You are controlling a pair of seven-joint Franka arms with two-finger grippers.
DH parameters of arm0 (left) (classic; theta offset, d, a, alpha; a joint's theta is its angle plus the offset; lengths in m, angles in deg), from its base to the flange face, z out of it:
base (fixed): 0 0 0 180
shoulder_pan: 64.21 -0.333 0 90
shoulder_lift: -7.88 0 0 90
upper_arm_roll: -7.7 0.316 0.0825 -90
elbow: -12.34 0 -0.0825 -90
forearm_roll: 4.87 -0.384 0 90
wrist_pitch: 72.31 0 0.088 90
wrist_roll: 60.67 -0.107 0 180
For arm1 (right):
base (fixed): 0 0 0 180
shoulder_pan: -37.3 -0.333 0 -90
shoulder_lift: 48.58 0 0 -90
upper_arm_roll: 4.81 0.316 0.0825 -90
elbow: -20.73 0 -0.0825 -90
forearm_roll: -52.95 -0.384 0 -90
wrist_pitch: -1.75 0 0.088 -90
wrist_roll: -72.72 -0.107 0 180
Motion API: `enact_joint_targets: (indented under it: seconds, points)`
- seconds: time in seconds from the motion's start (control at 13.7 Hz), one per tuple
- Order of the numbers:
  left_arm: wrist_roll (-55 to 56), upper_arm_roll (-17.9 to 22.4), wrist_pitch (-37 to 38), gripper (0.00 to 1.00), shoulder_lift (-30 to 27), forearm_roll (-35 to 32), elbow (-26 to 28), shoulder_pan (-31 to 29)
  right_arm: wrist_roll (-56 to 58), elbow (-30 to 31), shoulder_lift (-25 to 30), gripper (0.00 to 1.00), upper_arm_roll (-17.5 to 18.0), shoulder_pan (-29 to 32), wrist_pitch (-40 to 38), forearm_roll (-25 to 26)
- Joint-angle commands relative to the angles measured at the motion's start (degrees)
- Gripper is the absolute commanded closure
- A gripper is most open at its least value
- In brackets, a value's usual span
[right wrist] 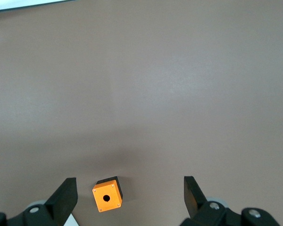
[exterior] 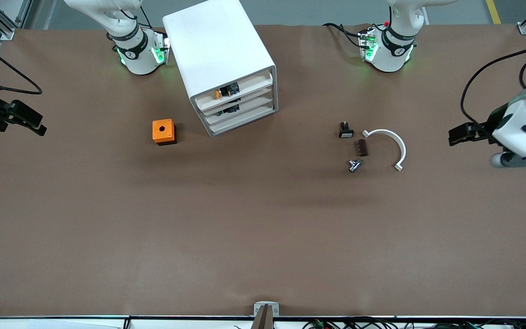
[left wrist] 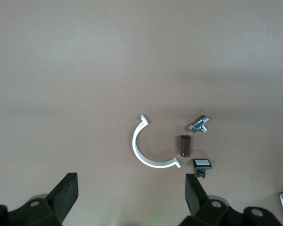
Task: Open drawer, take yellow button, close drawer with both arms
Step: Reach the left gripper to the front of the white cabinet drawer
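The white cabinet [exterior: 219,55] stands between the arm bases. Its top drawer [exterior: 249,87] sits flush with the two trays below it. The button [exterior: 218,94] lies in that drawer, its orange cap showing at the front, near the middle. My left gripper [exterior: 463,134] hangs open and empty in the air at the left arm's end of the table; its fingers [left wrist: 66,193] stand wide apart. My right gripper [exterior: 32,122] hangs open and empty at the right arm's end; its fingers [right wrist: 65,194] are wide apart. The button is out of both wrist views.
An orange cube with a hole [exterior: 164,131] sits beside the cabinet, also in the right wrist view [right wrist: 107,195]. Toward the left arm's end lie a black white-faced piece [exterior: 346,131], a brown cylinder [exterior: 362,147], a metal part [exterior: 354,165] and a white half ring [exterior: 393,146].
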Motion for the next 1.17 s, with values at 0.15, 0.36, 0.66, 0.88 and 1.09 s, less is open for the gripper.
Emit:
enact_joint_targets:
  seconds: [0.15, 0.36, 0.66, 0.88, 1.09]
  points:
    - [9.8, -4.2, 2.4, 0.0, 2.9, 1.0, 0.0, 0.4, 0.3, -0.2, -0.1, 0.0, 0.4, 0.4, -0.1, 0.6]
    - [21.6, -5.5, 3.1, 0.0, 4.4, 1.0, 0.1, 3.5, 0.3, -0.2, -0.1, 0.0, 0.3, 0.5, -0.2, 0.6]
    - [33.1, -5.5, 4.3, 0.0, 6.3, 5.2, 0.1, 6.6, 0.3, -0.1, -0.1, 0.0, 0.4, 0.7, -0.2, 0.6]
    - [42.5, -5.5, 6.4, 0.0, 7.9, 9.3, -0.2, 8.0, 0.3, -0.1, -0.1, 0.0, 0.4, 0.7, -0.2, 0.6]
    - [55.2, -5.5, 8.5, 0.0, 10.2, 13.6, -0.4, 9.5, 0.3, -0.1, -0.1, 0.0, 0.4, 0.5, -0.2, 0.6]
